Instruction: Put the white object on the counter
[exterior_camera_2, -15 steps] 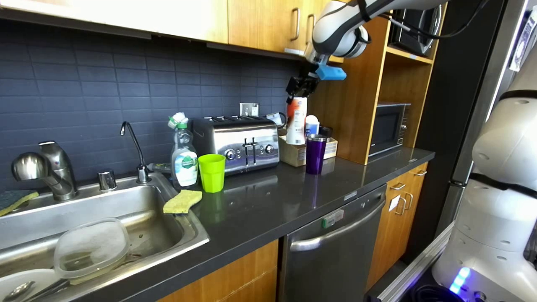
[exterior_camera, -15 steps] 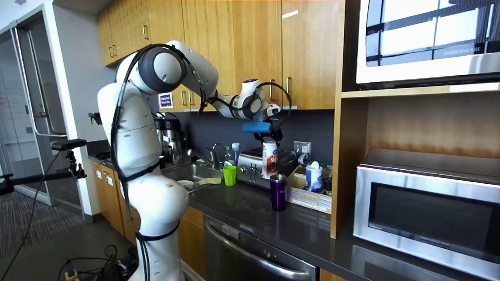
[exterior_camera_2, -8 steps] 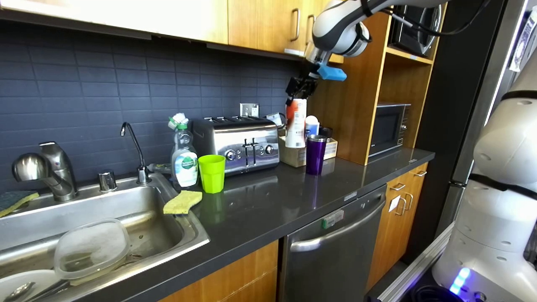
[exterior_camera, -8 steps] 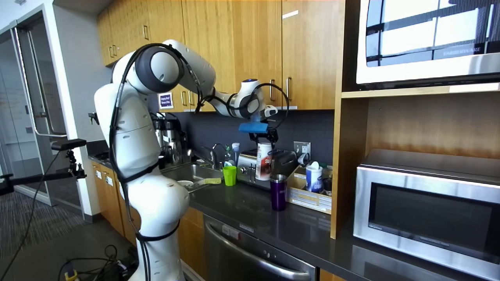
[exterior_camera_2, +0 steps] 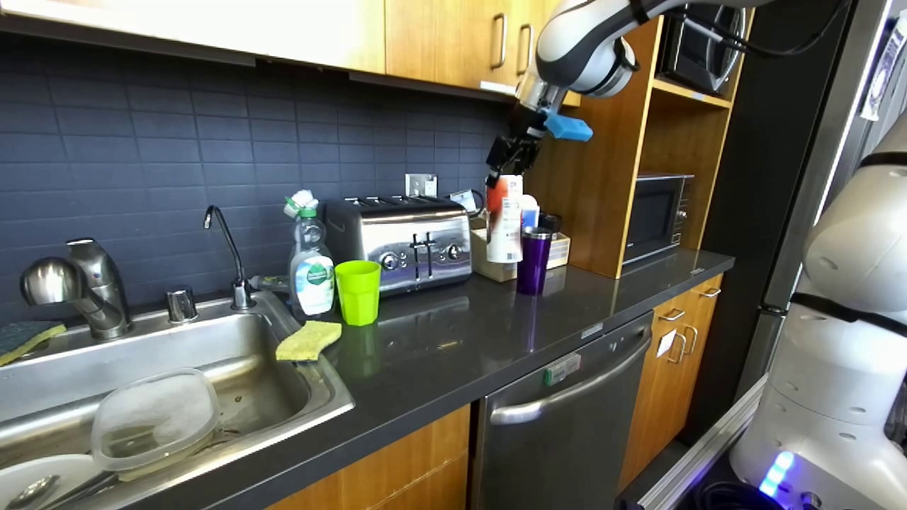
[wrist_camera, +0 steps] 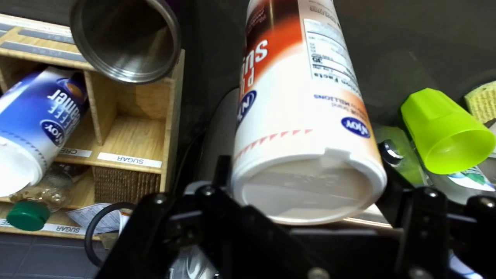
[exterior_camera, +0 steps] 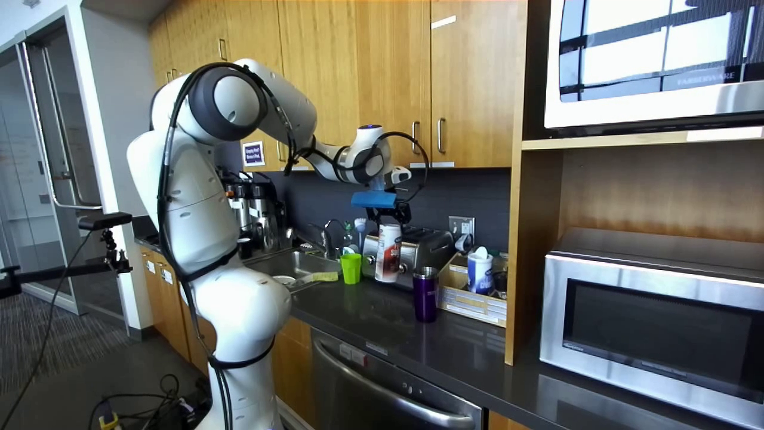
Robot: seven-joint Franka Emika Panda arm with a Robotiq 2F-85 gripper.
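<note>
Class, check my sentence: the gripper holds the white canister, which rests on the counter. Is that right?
Not quite: the white canister hangs above the counter, its base clear of the surface in both exterior views. The gripper does hold it.

White canister (wrist_camera: 306, 112) patterned in red, lime cup (exterior_camera_2: 358, 292), purple tumbler (exterior_camera_2: 533, 263), dark grey counter (exterior_camera_2: 425, 358)

N'JOY on white cont. (wrist_camera: 294, 116) & blue tub (wrist_camera: 50, 110), SUGAR on org. (wrist_camera: 133, 135), FARBERWARE on upper m/wave (exterior_camera: 653, 65).
</note>
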